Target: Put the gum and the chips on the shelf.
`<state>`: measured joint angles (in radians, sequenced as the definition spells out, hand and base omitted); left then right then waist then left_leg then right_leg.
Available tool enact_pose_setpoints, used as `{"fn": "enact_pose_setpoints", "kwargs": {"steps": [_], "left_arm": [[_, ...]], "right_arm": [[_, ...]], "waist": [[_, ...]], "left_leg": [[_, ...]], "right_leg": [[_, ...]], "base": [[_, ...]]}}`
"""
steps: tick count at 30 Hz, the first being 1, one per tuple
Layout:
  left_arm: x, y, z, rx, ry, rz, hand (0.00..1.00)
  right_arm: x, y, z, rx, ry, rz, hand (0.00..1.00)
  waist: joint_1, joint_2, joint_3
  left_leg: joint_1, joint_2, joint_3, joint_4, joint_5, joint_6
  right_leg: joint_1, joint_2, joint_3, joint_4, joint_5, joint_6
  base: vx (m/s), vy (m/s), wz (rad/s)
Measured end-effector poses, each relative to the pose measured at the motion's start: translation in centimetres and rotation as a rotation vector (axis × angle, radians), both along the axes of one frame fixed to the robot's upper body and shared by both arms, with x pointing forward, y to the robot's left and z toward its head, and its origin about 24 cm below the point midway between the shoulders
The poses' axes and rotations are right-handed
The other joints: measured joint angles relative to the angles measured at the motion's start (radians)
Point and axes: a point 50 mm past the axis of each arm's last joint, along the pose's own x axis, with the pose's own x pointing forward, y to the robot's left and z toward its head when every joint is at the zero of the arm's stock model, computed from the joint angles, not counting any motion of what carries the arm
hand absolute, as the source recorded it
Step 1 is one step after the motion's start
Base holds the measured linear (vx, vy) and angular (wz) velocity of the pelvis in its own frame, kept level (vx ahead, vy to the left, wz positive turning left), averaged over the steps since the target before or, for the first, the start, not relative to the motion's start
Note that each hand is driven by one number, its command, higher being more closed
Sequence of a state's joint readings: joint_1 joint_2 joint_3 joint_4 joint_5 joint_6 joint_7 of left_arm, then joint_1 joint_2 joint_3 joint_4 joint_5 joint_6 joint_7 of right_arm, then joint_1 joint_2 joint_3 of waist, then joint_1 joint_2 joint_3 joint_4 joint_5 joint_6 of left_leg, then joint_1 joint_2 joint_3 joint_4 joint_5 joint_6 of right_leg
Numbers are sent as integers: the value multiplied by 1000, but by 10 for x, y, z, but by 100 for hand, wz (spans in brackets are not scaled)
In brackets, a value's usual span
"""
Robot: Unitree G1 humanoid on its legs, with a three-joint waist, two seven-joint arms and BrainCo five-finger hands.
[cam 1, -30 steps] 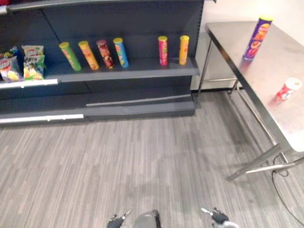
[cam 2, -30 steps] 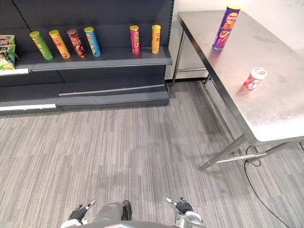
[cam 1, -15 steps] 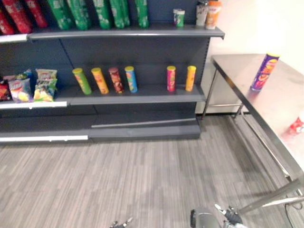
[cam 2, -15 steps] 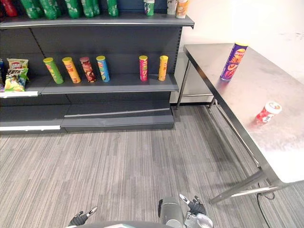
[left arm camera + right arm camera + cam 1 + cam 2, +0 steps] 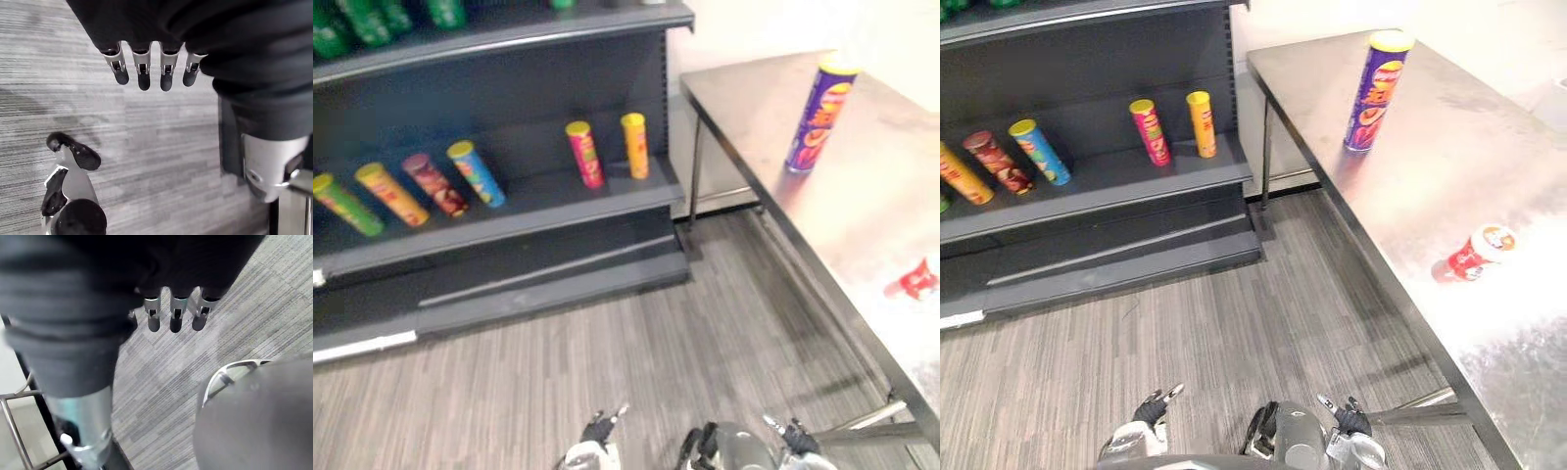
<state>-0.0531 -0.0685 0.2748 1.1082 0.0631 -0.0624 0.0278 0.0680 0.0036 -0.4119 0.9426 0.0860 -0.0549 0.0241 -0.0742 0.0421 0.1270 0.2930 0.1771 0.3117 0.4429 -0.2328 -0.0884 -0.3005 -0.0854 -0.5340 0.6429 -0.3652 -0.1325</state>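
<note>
Left eye view: 1 purple chips can [image 5: 815,116] upright on 1 steel table [image 5: 744,108]; 1 red gum tub [image 5: 913,282] standing on it, nearer; 6 cans [image 5: 579,154] on the shelf [image 5: 538,208].
Right eye view: same stock; camera has swung toward the table, goods unmoved.
Left wrist view: left hand [image 5: 142,66], fingers straight, empty, above floor [image 5: 146,147].
Right wrist view: right hand [image 5: 176,313], likewise.

Pink tube [image 5: 1150,133] and yellow tube [image 5: 1201,124] stand left of a steel table [image 5: 1430,171].
</note>
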Motion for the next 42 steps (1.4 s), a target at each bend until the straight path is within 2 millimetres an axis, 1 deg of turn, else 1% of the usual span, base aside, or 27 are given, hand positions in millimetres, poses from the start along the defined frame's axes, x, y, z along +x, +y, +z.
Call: {"fn": "enact_pose_setpoints", "kwargs": {"steps": [2, 3, 4, 6, 7, 9, 10, 11, 12, 14, 15, 17, 18, 19, 20, 21, 23, 24, 26, 28, 30, 34, 36, 38, 39, 41, 42], "left_arm": [[2, -1, 1, -2, -8, 2, 0], [2, -1, 1, -3, -12, 12, 0], [-1, 3, 1, 0, -7, 38, 0], [-8, 10, -1, 6, 1, 96, 0], [-15, 13, -3, 7, 18, 123, 0], [-23, 25, -2, 18, 9, 216, 0], [-27, 29, -3, 22, 11, 239, 0], [-36, 34, -4, 32, 20, 279, 0], [-44, 37, -5, 34, 37, 305, 0], [-47, 41, -5, 33, 34, 347, 0], [-47, 43, -5, 33, 29, 364, 0], [-48, 45, -5, 37, 24, 368, 0], [-48, 44, -5, 37, 25, 364, 0], [-50, 42, -6, 32, 34, 363, 0], [-51, 43, -6, 36, 38, 365, 0], [-50, 48, -6, 53, 41, 344, 0], [-47, 55, -4, 77, 30, 310, 0], [-47, 56, -4, 82, 34, 314, 0], [-47, 54, -4, 78, 35, 314, 0], [-45, 47, -5, 67, 34, 302, 0], [-40, 40, -5, 62, 28, 258, 0], [-39, 37, -4, 72, 25, 212, 0], [-32, 33, -3, 75, 11, 165, 0], [-24, 27, -2, 68, -4, 128, 0], [-22, 24, -2, 63, -4, 106, 0], [-17, 20, -1, 58, -14, 75, 0], [-16, 19, -1, 59, -22, 69, 0]], "right_arm": [[3, 2, 2, 4, -18, -5, 0], [3, 3, 2, 5, -24, -7, 0], [3, 2, 2, -1, -23, -2, 0], [-1, 2, 1, -7, -9, -4, 0], [-4, 2, 0, -4, 2, -12, 0], [-9, 4, -2, -3, 20, 0, 0], [-10, 5, -2, 2, 20, -3, 0], [-13, 4, -3, -2, 28, 13, 0], [-15, 4, -4, -3, 39, 24, 0], [-18, 5, -5, 2, 52, 23, 0], [-21, 7, -7, 11, 70, 28, 0], [-24, 10, -9, 20, 85, 39, 0], [-24, 11, -10, 21, 88, 48, 0], [-26, 8, -10, 15, 92, 47, 0], [-27, 9, -10, 17, 98, 48, 0], [-30, 13, -12, 33, 104, 52, 0], [-30, 21, -13, 58, 100, 50, 0], [-29, 22, -13, 63, 97, 60, 0], [-29, 19, -12, 59, 96, 55, 0], [-32, 12, -12, 50, 100, 21, 0], [-32, 10, -12, 46, 99, 13, 0], [-31, 9, -11, 49, 90, 6, 0], [-28, 8, -10, 49, 76, -3, 0], [-29, 7, -10, 52, 73, -25, 0], [-30, 8, -10, 57, 75, -39, 0], [-31, 9, -11, 68, 76, -57, 0], [-26, 7, -10, 64, 64, -55, 0]], "waist": [[-5, 12, -1], [-3, 24, -1], [4, 38, -3], [23, 41, -1], [31, 35, 2], [58, 11, 4], [60, 10, 3], [69, 8, 0], [89, 4, -3], [105, -4, -4], [113, -19, -8], [116, -36, -16], [116, -37, -21], [116, -22, -32], [122, -22, -45], [115, -45, -57], [106, -78, -60], [112, -85, -62], [105, -72, -64], [104, -48, -67], [96, -33, -65], [71, -32, -65], [48, -30, -64], [48, -29, -64], [49, -35, -64], [50, -37, -63], [53, -11, -52]], "left_leg": [[-57, 21, -9, 139, 49, -19], [-115, 28, -37, 274, 149, -39], [-174, 33, -66, 417, 190, -56], [-251, 43, -78, 586, 175, -58], [-284, 50, -71, 639, 156, -52], [-370, 92, -47, 697, 86, 9], [-391, 99, -48, 692, 68, 21], [-431, 107, -55, 663, 34, 39], [-454, 113, -64, 602, 5, 50], [-485, 112, -115, 479, -21, 53], [-490, 101, -175, 320, -31, 38], [-476, 87, -249, 158, -23, 37], [-452, 97, -308, 3, 37, 53], [-432, 105, -334, -86, 106, 60], [-407, 92, -348, -102, 81, -5], [-393, 55, -319, -119, 63, -31], [-393, 16, -302, -98, 60, -30], [-394, -18, -301, -64, 43, -8], [-395, -36, -298, -39, 10, -2], [-395, -41, -300, -29, -44, -12], [-397, -48, -291, -18, -88, -26], [-419, -50, -260, 35, -110, -30], [-453, -60, -253, 62, -112, -26], [-481, -64, -253, 84, -113, -21], [-498, -69, -252, 90, -116, -14], [-509, -68, -244, 90, -116, -6], [-512, -23, -222, 84, -111, -2]], "right_leg": [[11, 33, 29, -28, -1, -3], [26, 72, 80, -58, 3, -10], [47, 113, 144, -88, 7, -19], [95, 164, 247, -124, 11, -36], [124, 179, 298, -138, 12, -37], [202, 204, 452, -179, 12, -37], [221, 204, 488, -191, 15, -31], [252, 199, 568, -209, 25, -15], [270, 187, 644, -221, 37, 6], [289, 170, 724, -238, 53, 33], [308, 149, 797, -244, 61, 60], [312, 121, 857, -243, 54, 93], [309, 101, 903, -239, 42, 131], [302, 96, 922, -236, 35, 153], [295, 81, 946, -233, 27, 172], [274, 50, 957, -234, 22, 199], [258, 45, 970, -234, 41, 217], [256, 23, 965, -258, 50, 218], [257, 2, 977, -278, 52, 221], [250, -1, 985, -294, 49, 226], [232, -7, 1011, -299, 44, 252], [204, -9, 1044, -279, 48, 277], [180, -27, 1055, -287, 64, 306], [167, -33, 1063, -298, 79, 324], [163, -43, 1063, -320, 95, 335], [168, -48, 1067, -384, 140, 320], [154, -36, 963, -397, 237, 310]], "base": [[245, -43, -74], [264, -4, -140], [242, 20, -155], [222, 97, -167], [253, 153, -197], [233, 179, -188], [250, 228, -184], [274, 273, -192], [277, 293, -212], [268, 331, -157], [367, 528, -138], [292, 480, -135], [265, 524, -129], [297, 626, -135], [198, 486, -105], [116, 351, -73], [80, 347, -63], [24, 294, -72], [-16, 205, -55], [-56, 219, -40], [-107, 158, -43], [-125, 87, -31], [-142, 85, -9], [-135, 87, -2], [-152, 111, -5], [-153, 101, -29], [-162, 52, -54]]}}
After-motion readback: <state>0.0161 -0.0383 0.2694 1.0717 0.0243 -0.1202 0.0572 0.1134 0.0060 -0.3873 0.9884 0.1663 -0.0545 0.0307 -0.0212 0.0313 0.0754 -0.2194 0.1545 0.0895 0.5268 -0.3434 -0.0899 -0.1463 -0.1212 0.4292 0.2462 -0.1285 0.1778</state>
